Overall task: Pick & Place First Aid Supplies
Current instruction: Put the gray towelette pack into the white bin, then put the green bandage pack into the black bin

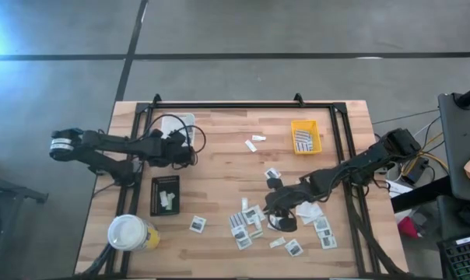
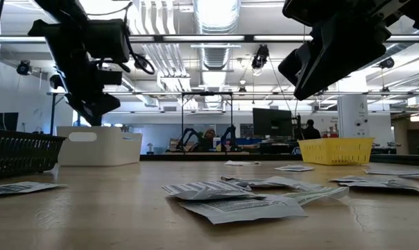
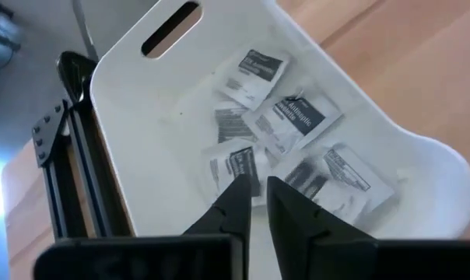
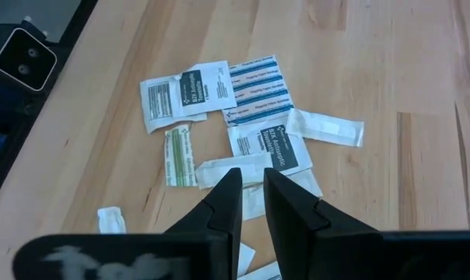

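**Desk and room, packets scattered**

You have a pale plank desk (image 1: 219, 148) on grey concrete. Flat white packets (image 4: 262, 144) lie under the right gripper (image 4: 247, 175), fingers narrow, empty. Left gripper (image 3: 254, 187), fingers narrow, hangs over the smooth white tray (image 3: 142, 117) holding packets.

One camera hangs high above and looks straight down on the whole pale wooden plank surface (image 1: 219, 155), while a second sits at surface height and looks level across the planks into the room behind, so that the small yellow plastic tray (image 1: 305, 137) shows in both. The left arm's wrist camera looks closely down past its dark pincer (image 3: 254, 194) into the white plastic handled tray (image 3: 142, 132), which the overhead camera also shows. The right arm's wrist camera looks closely down past its dark pincer (image 4: 250, 187) at the scattered small white printed packets (image 4: 180, 97), also seen from overhead.
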`<state>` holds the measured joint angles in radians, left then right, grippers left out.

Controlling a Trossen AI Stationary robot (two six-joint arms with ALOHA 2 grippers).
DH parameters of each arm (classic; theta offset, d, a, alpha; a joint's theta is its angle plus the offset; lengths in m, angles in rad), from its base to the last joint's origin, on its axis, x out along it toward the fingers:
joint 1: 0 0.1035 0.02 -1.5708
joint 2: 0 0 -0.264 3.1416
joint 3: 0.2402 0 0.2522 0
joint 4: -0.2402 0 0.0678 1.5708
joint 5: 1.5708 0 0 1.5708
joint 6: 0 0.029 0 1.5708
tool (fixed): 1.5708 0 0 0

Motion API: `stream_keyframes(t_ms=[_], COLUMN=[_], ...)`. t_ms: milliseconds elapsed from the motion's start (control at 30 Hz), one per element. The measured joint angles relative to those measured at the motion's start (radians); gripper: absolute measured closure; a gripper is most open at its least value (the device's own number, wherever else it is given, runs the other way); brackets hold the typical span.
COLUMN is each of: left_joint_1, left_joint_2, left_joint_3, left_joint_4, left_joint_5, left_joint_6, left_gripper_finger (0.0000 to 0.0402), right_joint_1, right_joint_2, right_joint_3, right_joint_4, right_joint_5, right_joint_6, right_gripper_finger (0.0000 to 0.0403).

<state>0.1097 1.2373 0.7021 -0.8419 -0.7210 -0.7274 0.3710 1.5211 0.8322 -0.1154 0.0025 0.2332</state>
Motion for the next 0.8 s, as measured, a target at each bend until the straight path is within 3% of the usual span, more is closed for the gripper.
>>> stream_keyframes(t_ms=[300, 600, 800], left_joint_1=[0.008, 0.007, -0.012], left_joint_2=[-0.006, -0.010, -0.011], left_joint_3=[0.033, 0.179, 0.227], left_joint_4=[0.004, 0.005, 0.074], left_joint_5=[-0.019, -0.018, 0.096], left_joint_6=[0.030, 0.136, 0.163], left_gripper_finger=[0.0333, 0.0334, 0.0333], right_joint_1=[0.005, 0.005, 0.008], right_joint_2=[0.000, -0.017, -0.028], right_joint_3=[0.000, 0.018, 0.019], right_joint_4=[-0.014, -0.125, -0.136], right_joint_5=[0.000, 0.025, 0.027], right_joint_6=[0.003, 0.012, 0.029], right_gripper_finger=[0.0349, 0.0349, 0.0349])
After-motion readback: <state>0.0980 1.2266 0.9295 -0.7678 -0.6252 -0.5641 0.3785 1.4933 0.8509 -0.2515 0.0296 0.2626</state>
